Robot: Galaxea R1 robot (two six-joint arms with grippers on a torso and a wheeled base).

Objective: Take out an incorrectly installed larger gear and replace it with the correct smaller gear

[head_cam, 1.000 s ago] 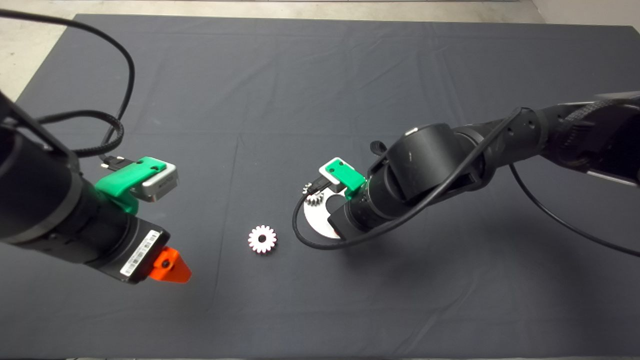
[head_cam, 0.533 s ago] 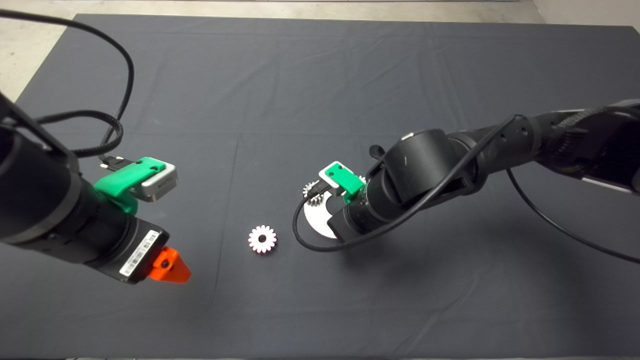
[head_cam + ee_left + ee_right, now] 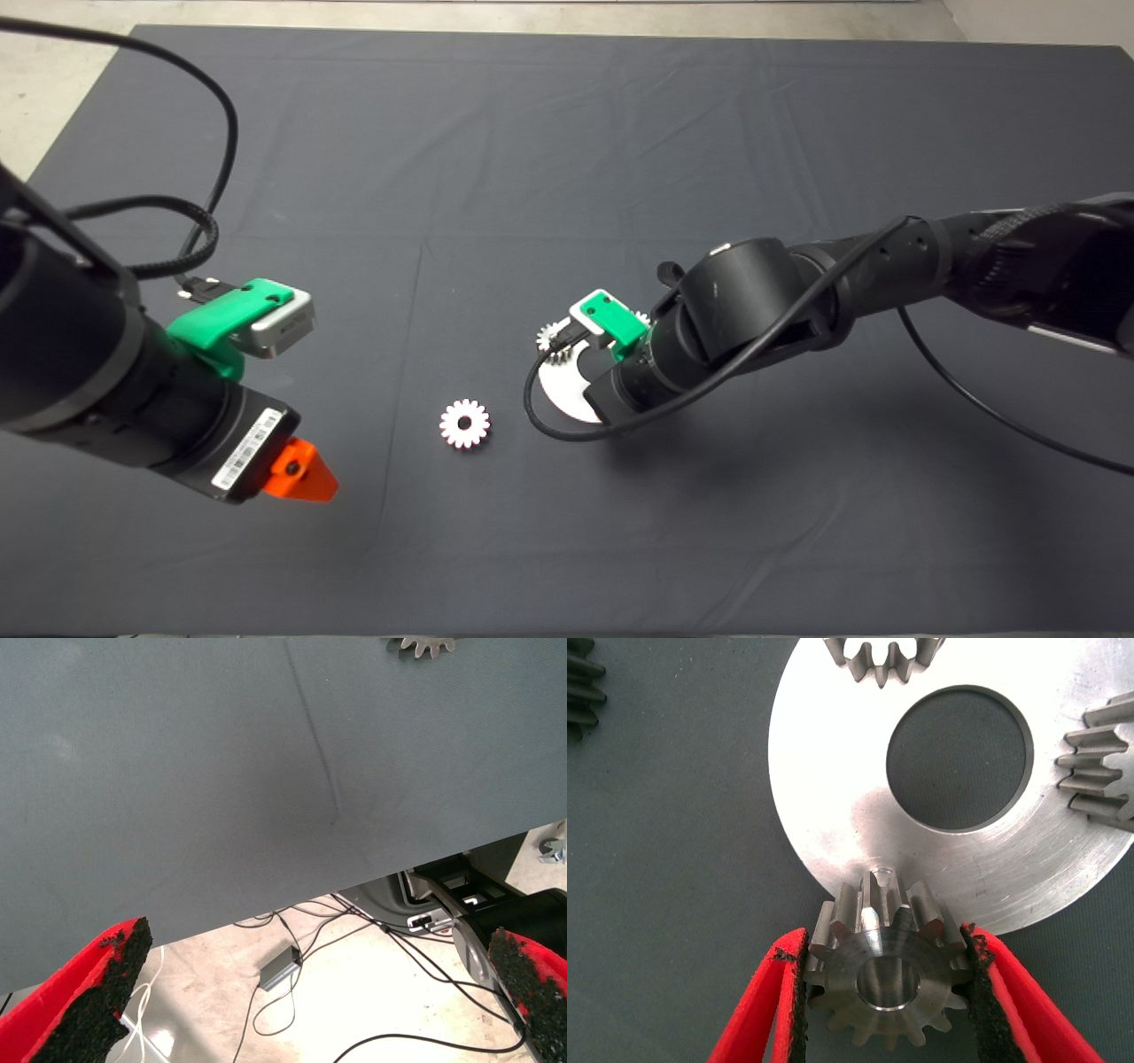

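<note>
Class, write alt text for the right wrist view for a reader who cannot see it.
The right gripper holds a small silver gear between its red fingers, at the rim of a flat silver disc with a wide round hole. Two other gears' teeth overlap the disc's far edges.

You will find almost nothing to read here. The one printed item is a white sticker (image 3: 249, 449) on the black wrist housing of the left arm, just above the red fingers in the head view; it carries what looks like a barcode and lines of small print, but none of the characters can be made out. The silver block (image 3: 285, 322) in the green mount on the same arm bears a faint dark marking that you cannot read either. The gears, the round plate and the worktop mat show no lettering, numbers or signs.
</note>
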